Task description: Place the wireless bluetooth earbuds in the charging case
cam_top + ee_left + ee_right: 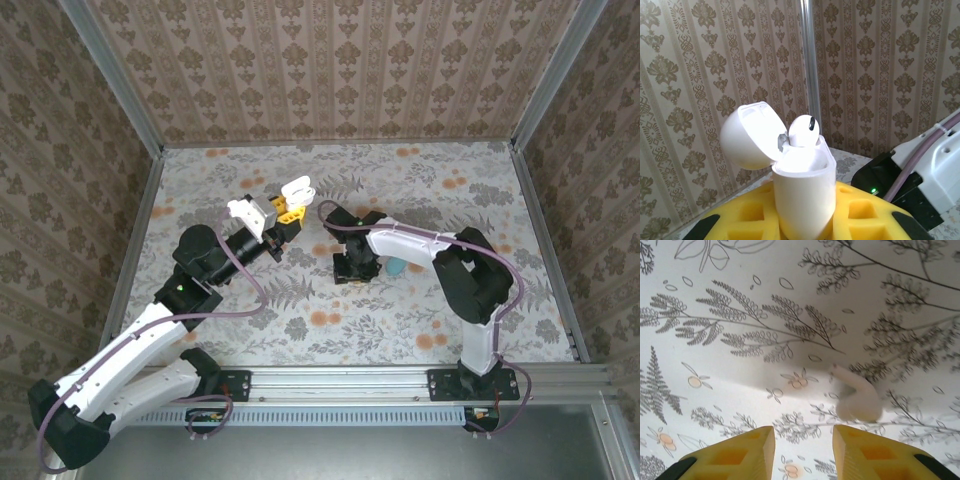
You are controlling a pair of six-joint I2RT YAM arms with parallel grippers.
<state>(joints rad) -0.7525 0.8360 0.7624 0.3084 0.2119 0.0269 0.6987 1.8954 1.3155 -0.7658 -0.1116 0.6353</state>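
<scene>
Floral tablecloth, earbud beyond right gripper (apart)

White case, white earbud, floral table

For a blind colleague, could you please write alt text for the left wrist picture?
A white charging case is held between the yellow fingers of the left gripper, its lid swung open to the left and one white earbud sitting in it. Patterned wallpaper is behind; part of the right arm shows at lower right.
</scene>
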